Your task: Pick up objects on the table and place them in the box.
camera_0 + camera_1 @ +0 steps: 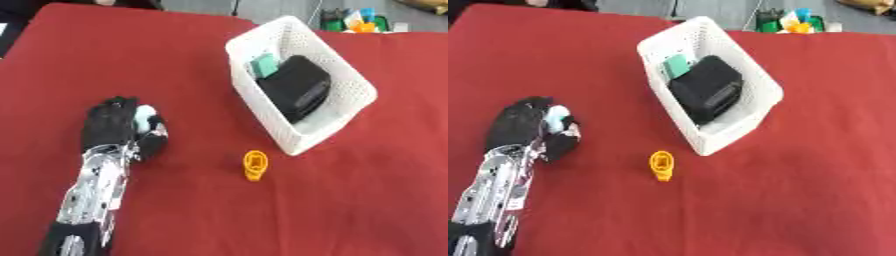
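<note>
left hand (122, 127): curled round pale object (144, 111) | orange piece (255, 165): long axis upright | basket (350, 75): holds black item (297, 87)

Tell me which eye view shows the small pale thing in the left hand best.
Both about equally: the pale thing shows its rounded top above the curled fingers of the left hand. In the right eye view it shows about as large and as clearly as in the left.

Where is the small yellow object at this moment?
The yellow object stands on the red table, just in front of the white basket's near corner and right of the left hand.
</note>
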### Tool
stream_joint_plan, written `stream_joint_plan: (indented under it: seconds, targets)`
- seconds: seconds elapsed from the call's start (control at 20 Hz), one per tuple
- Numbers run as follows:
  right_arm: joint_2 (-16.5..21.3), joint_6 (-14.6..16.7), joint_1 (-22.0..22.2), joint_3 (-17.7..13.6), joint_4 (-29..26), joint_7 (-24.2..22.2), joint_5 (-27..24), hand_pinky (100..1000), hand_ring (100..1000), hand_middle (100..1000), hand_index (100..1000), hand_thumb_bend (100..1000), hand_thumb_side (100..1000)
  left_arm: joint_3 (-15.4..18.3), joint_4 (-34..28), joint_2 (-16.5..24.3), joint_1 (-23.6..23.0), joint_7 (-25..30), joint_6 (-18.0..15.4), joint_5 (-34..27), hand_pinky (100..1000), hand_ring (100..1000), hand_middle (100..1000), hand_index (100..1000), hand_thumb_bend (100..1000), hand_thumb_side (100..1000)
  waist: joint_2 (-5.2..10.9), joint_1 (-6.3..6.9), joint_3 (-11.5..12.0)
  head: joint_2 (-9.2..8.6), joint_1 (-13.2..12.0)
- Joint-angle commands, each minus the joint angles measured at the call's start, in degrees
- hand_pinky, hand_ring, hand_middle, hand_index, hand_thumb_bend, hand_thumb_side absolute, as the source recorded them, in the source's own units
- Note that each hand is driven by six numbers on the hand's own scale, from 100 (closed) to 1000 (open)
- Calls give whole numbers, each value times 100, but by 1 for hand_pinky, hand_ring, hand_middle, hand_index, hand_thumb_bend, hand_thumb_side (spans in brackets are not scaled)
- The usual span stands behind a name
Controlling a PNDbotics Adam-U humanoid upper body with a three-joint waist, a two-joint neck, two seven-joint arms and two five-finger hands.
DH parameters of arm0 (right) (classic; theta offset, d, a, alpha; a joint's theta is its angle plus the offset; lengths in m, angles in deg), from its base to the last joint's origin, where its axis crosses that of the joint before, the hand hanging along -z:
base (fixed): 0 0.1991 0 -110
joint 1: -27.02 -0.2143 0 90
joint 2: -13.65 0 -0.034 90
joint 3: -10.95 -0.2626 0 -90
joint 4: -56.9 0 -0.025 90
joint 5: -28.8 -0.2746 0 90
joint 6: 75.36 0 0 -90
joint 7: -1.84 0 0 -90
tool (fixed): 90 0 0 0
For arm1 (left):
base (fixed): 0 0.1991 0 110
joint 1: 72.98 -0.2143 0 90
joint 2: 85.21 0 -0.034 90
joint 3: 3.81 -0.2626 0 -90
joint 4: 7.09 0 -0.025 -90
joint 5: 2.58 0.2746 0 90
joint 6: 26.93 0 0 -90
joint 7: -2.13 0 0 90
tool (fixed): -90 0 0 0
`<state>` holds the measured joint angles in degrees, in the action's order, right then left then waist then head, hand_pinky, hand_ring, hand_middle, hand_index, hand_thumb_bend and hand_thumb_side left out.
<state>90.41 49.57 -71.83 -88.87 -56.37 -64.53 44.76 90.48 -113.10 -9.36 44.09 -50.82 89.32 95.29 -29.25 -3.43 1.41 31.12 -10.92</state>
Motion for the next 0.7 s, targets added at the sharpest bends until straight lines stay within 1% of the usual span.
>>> stream_joint_plan:
  seconds: [0.05,0.15,0.35,0.4,0.45,0.5,0.65,0.7]
  targets:
    - [32,36,-19,-11,-132,7,-48,770,755,613,720,188,1000,-17,-4,-16,5,62,48,76,979,988,887,945,100,726,94,0,-1,-43,-7]
    - [33,37,-22,-12,-132,11,-55,770,755,613,721,185,1000,-19,7,-17,3,73,51,123,978,972,871,932,100,683,98,1,4,-45,-7]
    - [37,40,-27,-12,-132,12,-63,770,755,613,721,183,1000,-24,23,-24,4,120,38,221,977,965,863,925,100,666,101,3,7,-45,-3]
    - [38,39,-28,-12,-132,12,-65,770,756,613,721,182,1000,-32,24,-28,4,133,31,235,961,944,846,908,100,614,102,5,5,-51,-5]
    - [39,39,-29,-13,-132,11,-66,770,756,613,721,182,1000,-40,23,-32,4,144,25,247,961,944,846,908,100,614,102,7,2,-55,-6]
    - [39,38,-29,-14,-132,12,-67,770,756,613,722,182,1000,-44,21,-35,4,152,22,258,952,927,831,898,100,567,103,8,1,-57,-4]
    - [40,34,-28,-16,-132,10,-67,771,756,613,722,183,1000,-58,4,-39,9,161,30,263,946,918,824,892,100,542,107,14,-2,-64,-2]
    - [40,31,-29,-15,-132,9,-67,771,756,612,722,185,1000,-61,-3,-39,10,155,35,266,937,905,812,884,100,507,108,16,-2,-67,0]
